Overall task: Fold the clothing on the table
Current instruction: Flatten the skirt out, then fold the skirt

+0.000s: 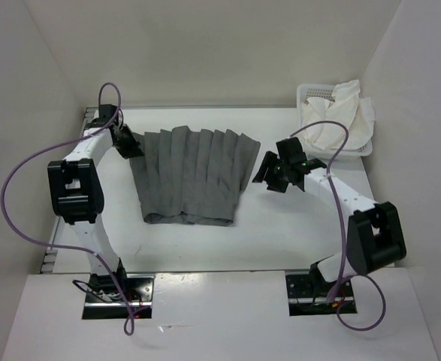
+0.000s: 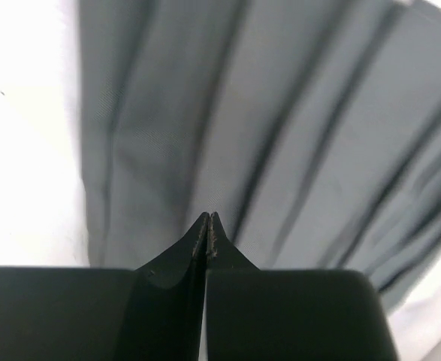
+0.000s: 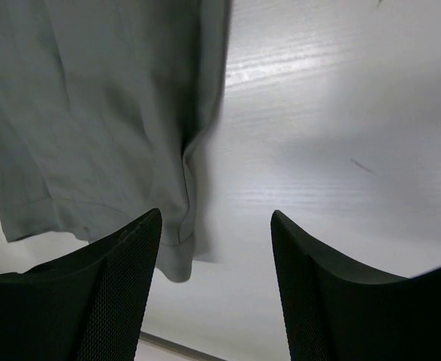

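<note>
White slotted basket (image 1: 315,92), at the 1 o'clock corner of the table (image 1: 280,233): largely covered by the white cloth (image 1: 340,120) heaped in it and draped over its rim. Dark grey pleated clothing (image 1: 192,177), laid flat at table centre: its 10 o'clock corner is obscured by the left gripper (image 1: 130,144), fingers pressed together. At its 3 o'clock the right gripper (image 1: 269,174) is seen, fingers spread apart.

The clothing (image 1: 190,177) lies on the table (image 1: 280,233) between my left gripper (image 1: 132,146) and my right gripper (image 1: 267,171). Behind the right one, a basket (image 1: 314,93) holds a cloth (image 1: 342,120).
</note>
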Robot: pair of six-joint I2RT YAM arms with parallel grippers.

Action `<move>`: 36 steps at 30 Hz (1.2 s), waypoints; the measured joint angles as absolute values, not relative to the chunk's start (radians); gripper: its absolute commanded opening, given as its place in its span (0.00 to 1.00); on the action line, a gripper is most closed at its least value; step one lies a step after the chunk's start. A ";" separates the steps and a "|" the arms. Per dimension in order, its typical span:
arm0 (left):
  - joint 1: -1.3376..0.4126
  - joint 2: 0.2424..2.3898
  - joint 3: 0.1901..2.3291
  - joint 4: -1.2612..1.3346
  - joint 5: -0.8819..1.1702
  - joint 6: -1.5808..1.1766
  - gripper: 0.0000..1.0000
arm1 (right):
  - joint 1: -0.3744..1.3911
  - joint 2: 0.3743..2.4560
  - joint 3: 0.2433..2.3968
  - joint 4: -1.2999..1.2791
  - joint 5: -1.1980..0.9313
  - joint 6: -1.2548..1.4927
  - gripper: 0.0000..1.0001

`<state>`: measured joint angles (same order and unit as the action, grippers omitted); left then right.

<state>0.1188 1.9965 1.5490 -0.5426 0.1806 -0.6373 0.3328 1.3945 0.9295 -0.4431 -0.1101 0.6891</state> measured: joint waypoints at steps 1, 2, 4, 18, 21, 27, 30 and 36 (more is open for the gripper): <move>0.114 1.972 1.542 -0.542 0.188 -0.635 0.00 | 0.332 1.427 0.951 -0.438 -0.111 0.688 0.66; 0.107 1.946 1.535 -0.539 0.198 -0.632 0.00 | 0.330 1.460 0.976 -0.432 -0.112 0.686 0.66; 0.081 1.887 1.522 -0.532 0.229 -0.629 0.00 | 0.324 1.532 1.036 -0.400 -0.113 0.685 0.66; -0.123 1.662 1.363 -0.493 0.314 -0.600 0.00 | 0.303 1.872 1.212 -0.311 -0.139 0.672 0.71; -0.122 1.661 1.358 -0.493 0.312 -0.600 0.00 | 0.303 1.893 1.212 -0.309 -0.158 0.671 0.71; -0.122 1.661 1.343 -0.489 0.312 -0.598 0.00 | 0.303 1.921 1.211 -0.262 -0.221 0.673 0.76; -0.122 1.661 1.334 -0.489 0.311 -0.597 0.00 | 0.303 1.936 1.211 -0.221 -0.266 0.679 0.76; -0.122 1.661 1.334 -0.486 0.309 -0.597 0.00 | 0.303 1.959 1.211 -0.161 -0.329 0.686 0.63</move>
